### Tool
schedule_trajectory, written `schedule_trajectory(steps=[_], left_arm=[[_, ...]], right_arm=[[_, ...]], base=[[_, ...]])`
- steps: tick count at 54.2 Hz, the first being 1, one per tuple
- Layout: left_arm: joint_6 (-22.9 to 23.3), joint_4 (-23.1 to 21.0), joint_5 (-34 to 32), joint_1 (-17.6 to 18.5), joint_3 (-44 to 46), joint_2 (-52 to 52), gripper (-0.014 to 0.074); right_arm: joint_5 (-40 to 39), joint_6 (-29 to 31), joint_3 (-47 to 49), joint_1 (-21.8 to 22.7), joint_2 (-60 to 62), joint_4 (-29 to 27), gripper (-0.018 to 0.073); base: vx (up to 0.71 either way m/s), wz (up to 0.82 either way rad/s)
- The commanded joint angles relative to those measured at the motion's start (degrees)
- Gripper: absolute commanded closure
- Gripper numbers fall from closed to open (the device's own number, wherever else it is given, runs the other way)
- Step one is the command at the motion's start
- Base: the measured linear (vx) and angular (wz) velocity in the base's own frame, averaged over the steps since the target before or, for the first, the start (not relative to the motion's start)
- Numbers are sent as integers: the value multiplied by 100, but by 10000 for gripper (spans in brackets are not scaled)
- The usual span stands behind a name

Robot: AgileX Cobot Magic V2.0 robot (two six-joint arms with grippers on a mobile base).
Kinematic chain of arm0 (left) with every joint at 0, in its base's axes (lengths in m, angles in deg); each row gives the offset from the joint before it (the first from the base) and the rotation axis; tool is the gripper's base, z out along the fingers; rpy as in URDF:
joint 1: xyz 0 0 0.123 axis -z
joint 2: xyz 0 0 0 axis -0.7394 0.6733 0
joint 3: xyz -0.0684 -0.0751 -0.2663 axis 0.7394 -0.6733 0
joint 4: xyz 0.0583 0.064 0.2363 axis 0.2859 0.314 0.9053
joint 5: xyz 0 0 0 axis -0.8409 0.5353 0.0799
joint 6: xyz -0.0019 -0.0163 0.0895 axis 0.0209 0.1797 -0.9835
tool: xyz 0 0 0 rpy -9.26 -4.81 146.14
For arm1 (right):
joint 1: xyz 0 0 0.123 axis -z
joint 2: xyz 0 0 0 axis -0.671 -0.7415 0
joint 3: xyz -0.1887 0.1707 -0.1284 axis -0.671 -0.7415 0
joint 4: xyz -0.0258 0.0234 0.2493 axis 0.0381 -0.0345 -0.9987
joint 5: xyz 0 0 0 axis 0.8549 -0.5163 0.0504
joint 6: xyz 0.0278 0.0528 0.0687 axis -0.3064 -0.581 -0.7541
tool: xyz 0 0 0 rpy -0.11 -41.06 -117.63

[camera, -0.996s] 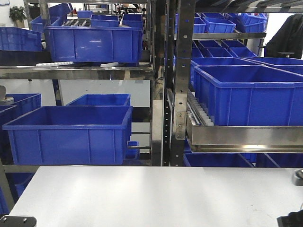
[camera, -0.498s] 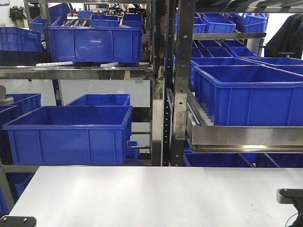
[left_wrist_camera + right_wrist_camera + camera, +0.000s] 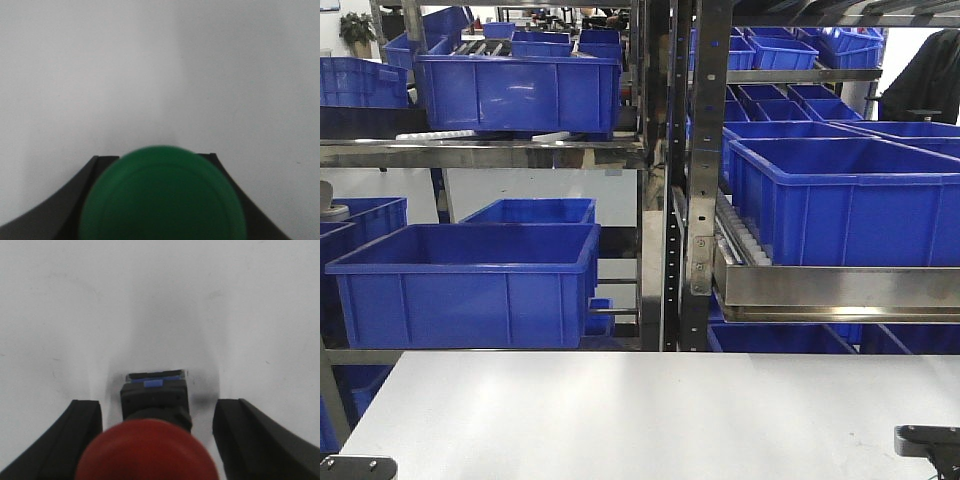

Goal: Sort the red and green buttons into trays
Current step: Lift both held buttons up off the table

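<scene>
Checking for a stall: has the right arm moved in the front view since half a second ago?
Yes. The right arm sank lower, away from the steel shelf rail.

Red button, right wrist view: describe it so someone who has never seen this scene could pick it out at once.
Find the white table filling the view, then the two dark fingers of the right gripper at the bottom. Between them sits the red button: the only red thing, a round red cap on a dark blocky body.
</scene>
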Motion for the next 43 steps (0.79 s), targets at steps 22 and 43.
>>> schedule_trajectory(steps=[22, 43], left_arm=[[20, 41, -439, 33, 104, -615, 596], [20, 41, -389, 39, 104, -2881, 596]], right_arm=[[-328, 37, 148, 6, 224, -338, 544], [-307, 1035, 148, -858, 2129, -1392, 568]], base=[[0, 0], [0, 0]])
